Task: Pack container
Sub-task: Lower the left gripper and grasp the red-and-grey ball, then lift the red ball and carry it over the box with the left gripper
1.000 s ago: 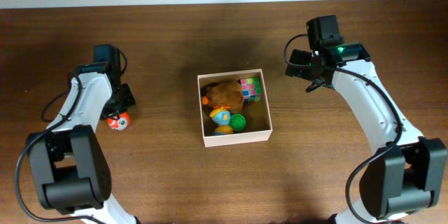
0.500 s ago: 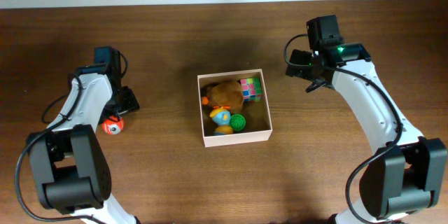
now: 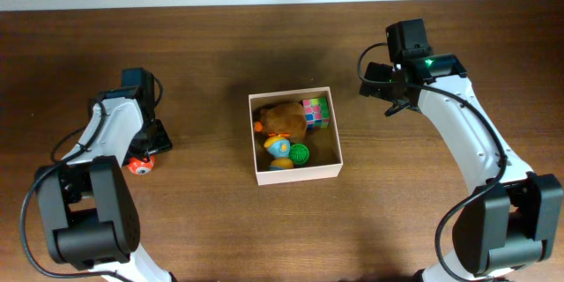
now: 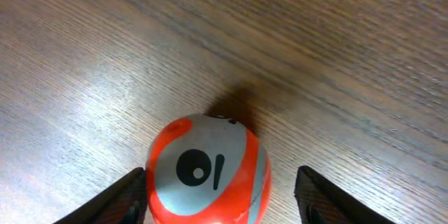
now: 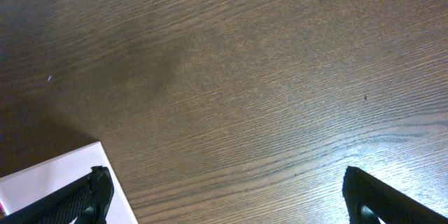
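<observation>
The container [image 3: 298, 174], a white-walled square box with a tan inside, sits mid-table. It holds a brown plush [image 3: 282, 116], a colour cube [image 3: 316, 112], a blue-yellow ball [image 3: 278, 147] and a green ball [image 3: 300, 152]. An orange and grey ball [image 4: 208, 171] lies on the wood at the left [image 3: 138, 166]. My left gripper [image 4: 220, 199] is open around it: the left finger is against the ball, and the right finger [image 4: 329, 199] stands clear of it. My right gripper [image 5: 234, 196] is open over bare wood, right of the container's corner [image 5: 56, 182].
The dark wooden table [image 3: 211, 220] runs to a pale wall at the back. The right arm [image 3: 458, 132] reaches in from the right side, with its wrist behind and right of the box.
My left gripper has gone from shut to open and shifted towards the table's front. The orange ball lies a little nearer the front left. The right arm has not moved.
</observation>
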{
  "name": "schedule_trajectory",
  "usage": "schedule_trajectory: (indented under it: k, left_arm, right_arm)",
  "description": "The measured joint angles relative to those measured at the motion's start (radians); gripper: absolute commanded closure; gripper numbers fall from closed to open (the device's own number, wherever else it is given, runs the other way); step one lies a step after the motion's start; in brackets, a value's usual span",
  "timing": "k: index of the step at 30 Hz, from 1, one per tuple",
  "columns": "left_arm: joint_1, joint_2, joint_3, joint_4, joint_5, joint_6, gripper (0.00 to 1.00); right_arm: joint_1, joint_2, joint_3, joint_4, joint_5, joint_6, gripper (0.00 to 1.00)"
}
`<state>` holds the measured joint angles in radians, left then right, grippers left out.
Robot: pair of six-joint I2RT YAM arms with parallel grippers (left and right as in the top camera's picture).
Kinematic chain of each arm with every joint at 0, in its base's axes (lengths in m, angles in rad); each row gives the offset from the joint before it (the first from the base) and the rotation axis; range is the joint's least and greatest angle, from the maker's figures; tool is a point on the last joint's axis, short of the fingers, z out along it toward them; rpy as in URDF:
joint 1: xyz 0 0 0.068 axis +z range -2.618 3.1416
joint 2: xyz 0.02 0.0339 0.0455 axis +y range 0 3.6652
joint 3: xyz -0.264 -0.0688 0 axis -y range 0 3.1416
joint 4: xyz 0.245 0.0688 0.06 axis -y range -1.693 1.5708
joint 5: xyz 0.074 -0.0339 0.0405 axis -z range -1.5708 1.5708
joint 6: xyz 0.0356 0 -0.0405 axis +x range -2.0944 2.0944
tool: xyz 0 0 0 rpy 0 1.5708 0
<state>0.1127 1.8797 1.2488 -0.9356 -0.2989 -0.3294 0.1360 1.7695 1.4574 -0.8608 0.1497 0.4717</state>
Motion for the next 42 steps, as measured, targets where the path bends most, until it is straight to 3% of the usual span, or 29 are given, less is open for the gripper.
schedule_trajectory:
  k: [4,18,27,36,42]
  left_arm:
    - [0.003,0.000,-0.003,-0.009,-0.005,0.000,0.38]
    - [0.006,0.000,-0.089,0.018,-0.031,0.000,0.38]
    - [0.005,0.000,-0.093,0.038,-0.026,-0.003,0.73]
    - [0.006,0.000,-0.066,0.003,-0.010,0.000,0.75]
    - [0.003,0.012,0.072,-0.100,0.018,0.000,0.76]
  right_arm:
    - [0.000,0.000,0.000,0.000,0.000,0.000,0.01]
    - [0.000,0.000,0.000,0.000,0.000,-0.001,0.01]
    - [0.000,0.000,0.000,0.000,0.000,0.000,0.01]
    - [0.000,0.000,0.000,0.000,0.000,0.000,0.01]
    - [0.000,0.000,0.000,0.000,0.000,0.000,0.01]
